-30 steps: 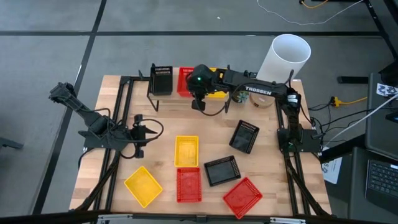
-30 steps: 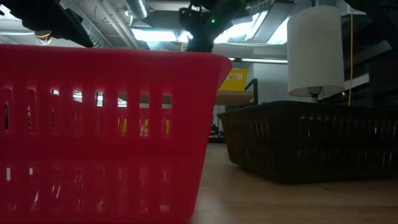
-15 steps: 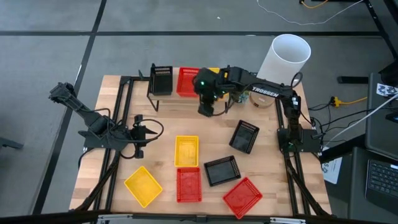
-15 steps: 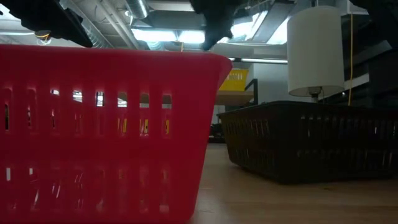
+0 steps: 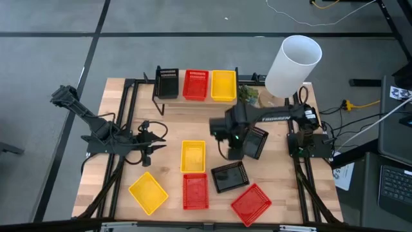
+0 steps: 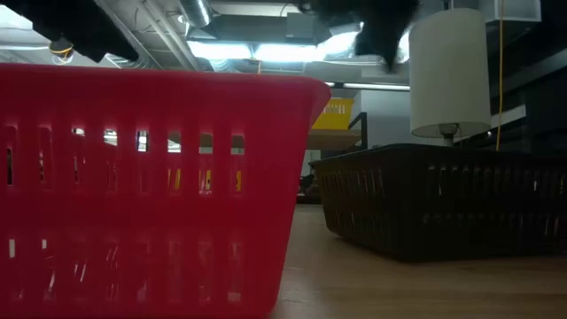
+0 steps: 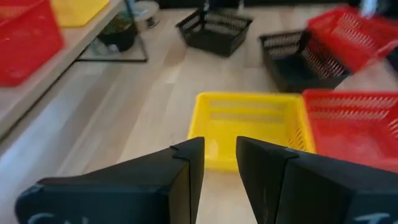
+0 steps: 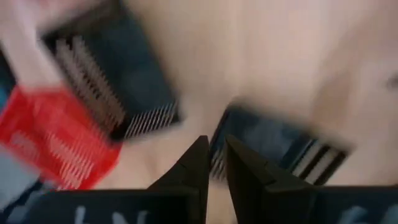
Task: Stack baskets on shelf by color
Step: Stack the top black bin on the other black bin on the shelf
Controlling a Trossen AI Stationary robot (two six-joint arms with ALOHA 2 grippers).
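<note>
The shelf [image 5: 196,98] stands along the far edge and bears a black basket [image 5: 168,82], a red basket [image 5: 196,84] and a yellow basket [image 5: 223,85] side by side. Loose on the table lie two yellow baskets [image 5: 193,156] [image 5: 149,193], two red ones [image 5: 195,191] [image 5: 251,203] and two black ones [image 5: 230,176] [image 5: 256,142]. My right gripper [image 5: 233,149] [image 8: 213,163] points down above the table between the two black baskets, narrowly open and holding nothing. My left gripper [image 5: 151,138] [image 7: 219,163] hovers at the left, open and facing the nearer yellow basket [image 7: 249,124].
A tall white cylinder [image 5: 293,58] stands at the far right corner beside a small plant pot [image 5: 250,95]. In the low view a red basket [image 6: 151,195] and a black basket [image 6: 443,199] fill the foreground. Bare wood lies between the shelf and the loose baskets.
My right gripper has left the shelf and swung toward the table's near edge, tipping from slanted to pointing straight down. It now hangs over the black baskets. The yellow basket stays on the shelf, now uncovered.
</note>
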